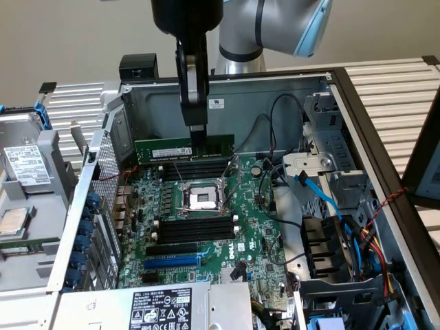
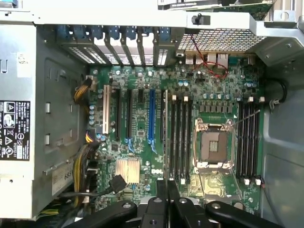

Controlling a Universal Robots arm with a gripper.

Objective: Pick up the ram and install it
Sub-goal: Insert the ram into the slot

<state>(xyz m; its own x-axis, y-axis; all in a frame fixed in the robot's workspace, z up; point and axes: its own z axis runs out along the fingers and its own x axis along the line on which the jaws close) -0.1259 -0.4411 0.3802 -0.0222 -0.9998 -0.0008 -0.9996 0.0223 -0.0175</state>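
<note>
Motherboard (image 1: 220, 271) lies flat in the open case (image 1: 275, 89). Over it, the gripper (image 1: 198, 141) is clenched on the ram's (image 1: 165, 150) top edge. Ram stands on edge high above the board, by the near memory slots, long axis level, running from the exterior view's left to its right. One finger hides part of it. It does not touch the slot.

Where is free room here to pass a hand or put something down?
Bare: the grey metal wall behind the board, and the slatted table outside the case at the exterior view's right. Crowded: the cables beside the drive cage, and the memory slots under the gripper holding the ram.
</note>
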